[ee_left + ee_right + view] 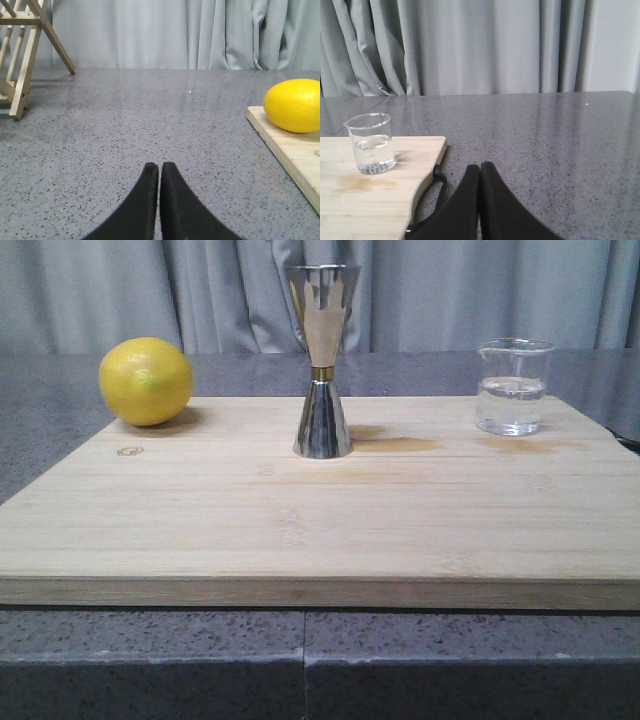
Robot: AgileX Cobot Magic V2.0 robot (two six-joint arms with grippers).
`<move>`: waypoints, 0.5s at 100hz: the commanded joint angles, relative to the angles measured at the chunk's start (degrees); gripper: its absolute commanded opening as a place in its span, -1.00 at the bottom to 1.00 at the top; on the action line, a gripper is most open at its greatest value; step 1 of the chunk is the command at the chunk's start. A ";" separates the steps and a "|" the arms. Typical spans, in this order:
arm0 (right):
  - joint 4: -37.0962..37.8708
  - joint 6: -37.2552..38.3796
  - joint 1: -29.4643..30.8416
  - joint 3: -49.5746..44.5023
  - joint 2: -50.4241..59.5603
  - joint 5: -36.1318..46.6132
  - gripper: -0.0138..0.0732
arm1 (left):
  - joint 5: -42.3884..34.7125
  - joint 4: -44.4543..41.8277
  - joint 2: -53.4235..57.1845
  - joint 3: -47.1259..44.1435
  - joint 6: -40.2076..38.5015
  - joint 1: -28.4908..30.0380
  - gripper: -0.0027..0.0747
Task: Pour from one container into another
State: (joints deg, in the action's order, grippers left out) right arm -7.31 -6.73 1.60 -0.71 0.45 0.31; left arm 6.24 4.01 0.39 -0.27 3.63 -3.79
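left end effector (pixel 159 172) clenched on nothing, black fingertips pressed together, low over bare speckled grey table (pixel 150 115), off the left edge of the wooden cutting board (pixel 287 150). right end effector (pixel 480 172) likewise clenched and holding nothing, fingertips touching, over the table just off the board's right edge, beside the board's black handle loop (pixel 440 182).

from the left wrist: yellow lemon (pixel 294 105) resting on the far corner of the board; a wooden rack (pixel 25 45) standing well apart on the table at the far side, against the grey curtain (pixel 200 32).

from the right wrist: small clear glass beaker (pixel 370 142) upright near the board's edge, partly filled with clear liquid, pouring lip and faint printed markings visible.

in the front view: board lying flat across the table, carrying three things in a row along its far side. lemon at the left rear corner, shiny steel hourglass jigger (pixel 322 360) upright in the middle with a thin gold band at its waist, beaker at the right rear, well apart from the jigger. damp-looking darker patches on the wood beside the jigger and under the beaker. neither arm visible in the front view.
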 commanded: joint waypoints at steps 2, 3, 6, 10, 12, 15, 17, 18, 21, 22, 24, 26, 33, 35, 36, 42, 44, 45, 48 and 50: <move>0.00 -0.32 0.41 -0.48 1.22 4.90 -0.85 | -5.57 0.70 1.16 -1.61 -0.51 0.12 -0.98; 0.00 -0.32 0.41 -0.48 1.22 4.99 -0.85 | -5.79 0.68 1.16 -1.61 -0.51 0.12 -0.98; 0.00 -0.32 0.41 -0.37 1.22 4.99 -0.85 | -6.97 1.50 1.16 -1.47 -0.51 0.12 -0.98; 0.00 -0.32 0.41 -0.10 1.22 4.99 -0.85 | -8.03 2.83 1.16 -1.24 -0.51 0.12 -0.98; -0.14 -0.32 0.41 0.30 1.22 4.73 -0.85 | -8.75 3.62 1.16 -1.11 -0.51 0.12 -0.98; -0.33 -0.32 0.41 0.87 1.22 4.01 -0.85 | -9.79 4.39 1.16 -0.74 -0.51 0.12 -0.98; -0.61 -0.32 0.41 1.44 1.22 3.38 -0.85 | -10.02 4.63 1.16 -0.26 -0.51 0.12 -0.98; -0.77 -0.32 0.41 1.65 1.22 3.13 -0.85 | -10.02 4.73 1.16 0.06 -0.51 0.12 -0.98; -0.89 -0.32 0.41 2.67 1.22 1.87 -0.85 | -10.14 4.78 1.16 0.87 -0.51 0.12 -0.98; -0.89 -0.32 0.41 3.24 1.22 1.16 -0.85 | -10.02 4.78 1.16 1.10 -0.51 0.12 -0.98; -0.89 -0.32 0.41 4.16 1.22 0.01 -0.85 | -9.90 4.88 1.16 1.82 -0.51 0.12 -0.98; -0.89 -0.32 0.41 5.21 1.22 -0.82 -0.85 | -9.49 4.87 1.16 2.61 -0.51 0.12 -0.98; -0.89 -0.32 0.41 9.03 1.00 -5.50 -0.85 | -7.43 4.87 1.03 5.70 -0.51 0.12 -0.98; -0.89 -0.32 0.41 9.82 0.90 -6.74 -0.85 | -6.84 5.01 0.87 6.72 -0.51 0.12 -0.98; -0.89 -0.32 0.41 10.64 0.72 -7.59 -0.85 | -6.24 4.99 0.86 7.06 -0.51 0.12 -0.98; -0.89 -0.32 0.41 13.79 -0.26 -10.58 -0.85 | -3.98 4.99 -0.27 10.46 -0.51 0.12 -0.98; -0.89 -0.32 0.41 15.01 -0.73 -11.69 -0.85 | -3.05 4.99 -0.78 11.63 -0.51 0.12 -0.98; -0.89 -0.32 0.41 15.79 -0.92 -12.45 -0.85 | -2.73 4.99 -0.94 12.03 -0.51 0.12 -0.98; -0.64 -0.32 0.41 17.34 -1.70 -13.80 -0.85 | -1.00 4.99 -1.78 14.04 -0.51 0.12 -0.98; -0.38 -0.32 0.41 18.48 -2.40 -14.72 -0.85 | -0.04 4.99 -2.44 14.83 -0.51 0.12 -0.98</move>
State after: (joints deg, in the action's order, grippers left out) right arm -8.20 -6.73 1.60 11.71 0.45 -14.02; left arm 6.64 8.37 0.26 8.54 3.49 -3.79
